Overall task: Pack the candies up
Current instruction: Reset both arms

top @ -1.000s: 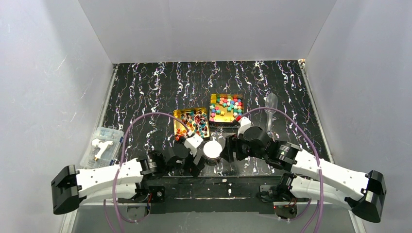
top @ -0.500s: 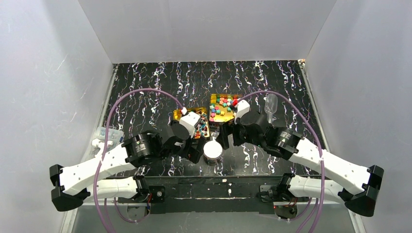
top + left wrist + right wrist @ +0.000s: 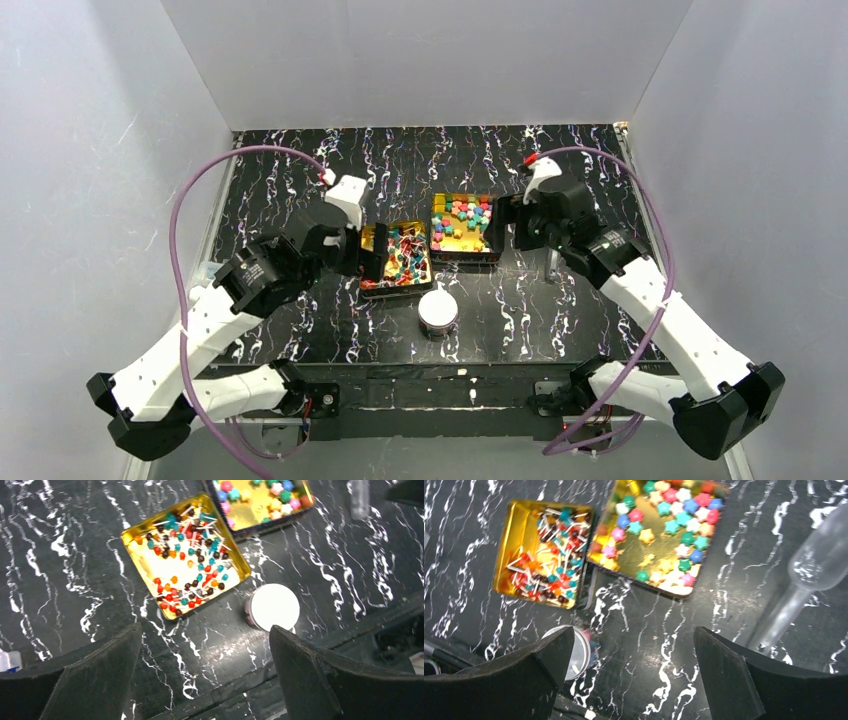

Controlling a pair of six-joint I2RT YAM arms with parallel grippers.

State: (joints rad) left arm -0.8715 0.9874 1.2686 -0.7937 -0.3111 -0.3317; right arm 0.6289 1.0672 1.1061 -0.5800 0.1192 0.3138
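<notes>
Well below left pincer (image 3: 205,650), right pincer (image 3: 634,650): candies (image 3: 192,560) in gold tins (image 3: 514,535).

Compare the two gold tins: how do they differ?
The nearer tin holds small lollipops in red, teal and orange; the farther tin holds star-shaped candies. The nearer tin sits skewed in the top view; the farther tin lies nearly straight. Both are square, gold and lidless.

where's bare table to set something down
Bare: the far strip of table behind the two gold tins; the near patch right of the white-lidded jar. Crowded: the centre, with tins, jar, left gripper and right gripper close together.
</notes>
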